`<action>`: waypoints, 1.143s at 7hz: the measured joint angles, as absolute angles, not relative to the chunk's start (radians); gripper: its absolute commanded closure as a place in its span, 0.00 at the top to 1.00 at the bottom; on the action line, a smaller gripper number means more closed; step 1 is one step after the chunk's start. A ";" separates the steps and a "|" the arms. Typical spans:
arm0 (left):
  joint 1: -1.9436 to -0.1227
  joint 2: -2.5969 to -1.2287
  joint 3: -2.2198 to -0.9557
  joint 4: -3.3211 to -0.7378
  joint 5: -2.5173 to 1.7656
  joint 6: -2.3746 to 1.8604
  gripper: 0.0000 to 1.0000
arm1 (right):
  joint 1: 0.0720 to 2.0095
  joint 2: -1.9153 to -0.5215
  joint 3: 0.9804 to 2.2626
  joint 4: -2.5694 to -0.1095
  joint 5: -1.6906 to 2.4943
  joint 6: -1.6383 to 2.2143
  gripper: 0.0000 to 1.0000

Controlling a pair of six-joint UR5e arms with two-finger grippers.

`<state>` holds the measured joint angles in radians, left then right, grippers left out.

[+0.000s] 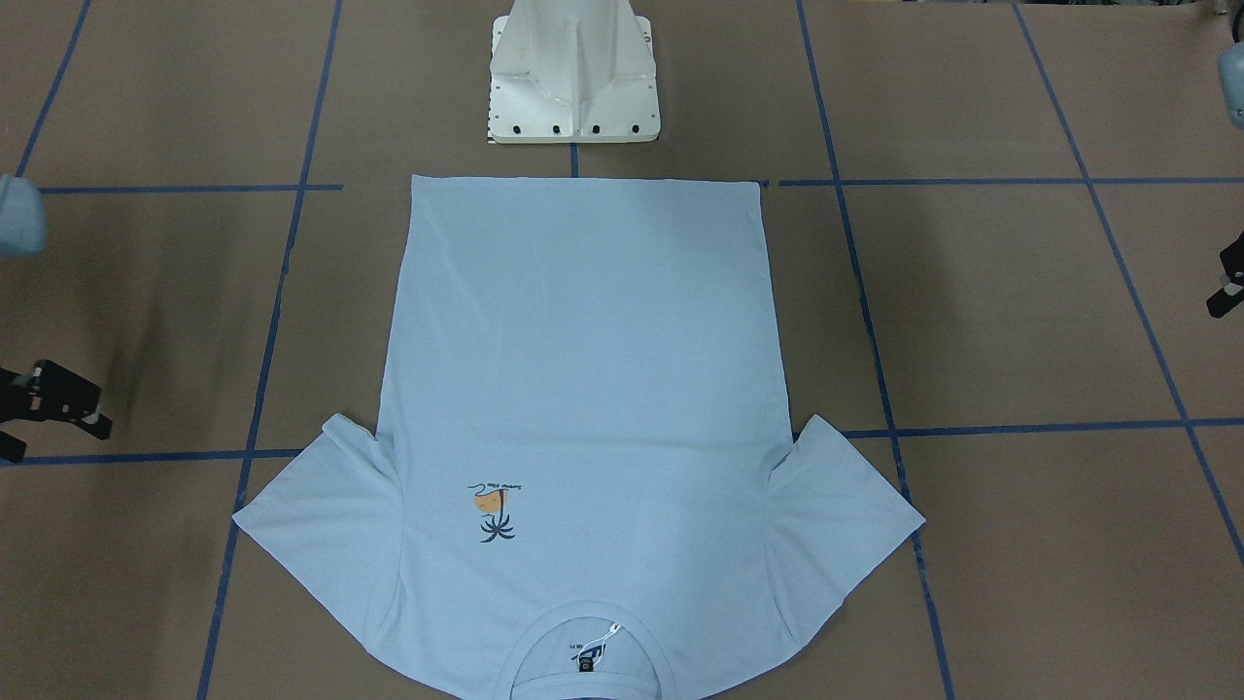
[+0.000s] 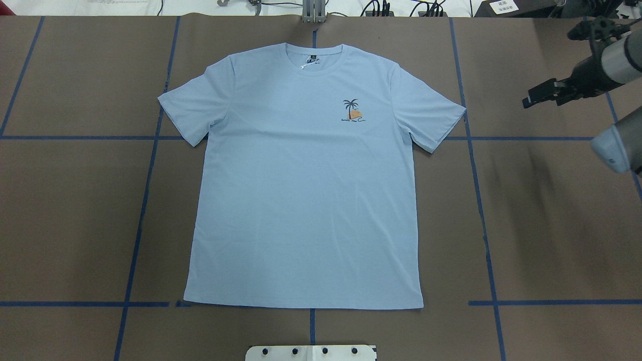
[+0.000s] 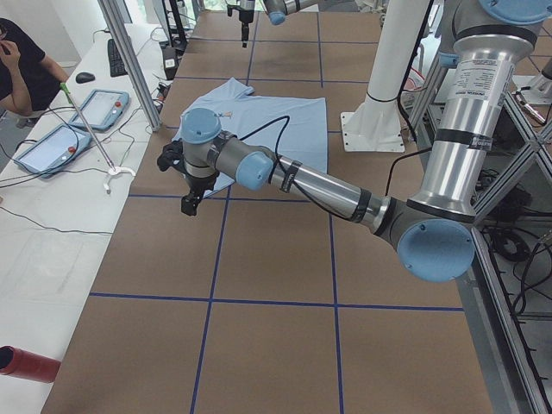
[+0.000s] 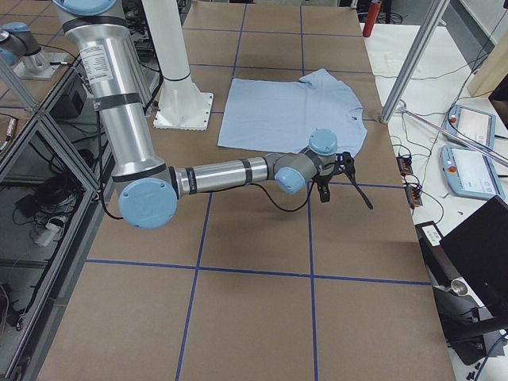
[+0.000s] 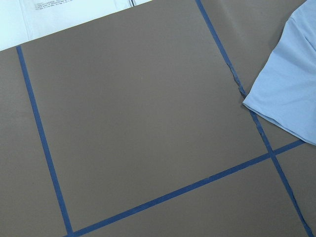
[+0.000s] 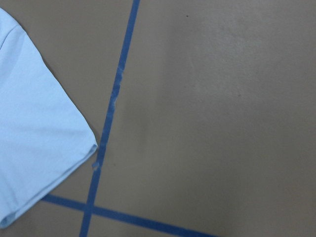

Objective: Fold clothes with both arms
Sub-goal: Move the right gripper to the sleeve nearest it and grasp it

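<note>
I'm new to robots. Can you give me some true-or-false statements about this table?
1. The T-shirt lies spread flat with its print facing up. True.
2. One sleeve is already folded across the chest. False: both sleeves lie spread out sideways.
3. The right gripper grips the shirt's hem. False: it hangs over bare table, apart from the shirt.
4. The collar points away from the robot's base. True.
</note>
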<state>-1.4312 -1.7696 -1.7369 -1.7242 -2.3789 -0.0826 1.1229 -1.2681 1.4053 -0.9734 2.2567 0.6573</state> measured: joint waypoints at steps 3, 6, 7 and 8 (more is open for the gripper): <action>-1.431 -1.766 -1.728 -1.762 -2.381 -0.088 1.00 | 0.997 -1.096 1.240 -0.933 2.150 0.756 0.98; -1.431 -1.769 -1.726 -1.764 -2.380 -0.092 1.00 | 0.958 -1.045 1.172 -0.932 2.129 0.759 0.92; -1.431 -1.769 -1.726 -1.764 -2.381 -0.093 1.00 | 0.954 -1.043 1.164 -0.933 2.127 0.759 0.91; -1.431 -1.767 -1.726 -1.764 -2.381 -0.092 1.00 | 0.953 -1.043 1.158 -0.934 2.126 0.759 0.89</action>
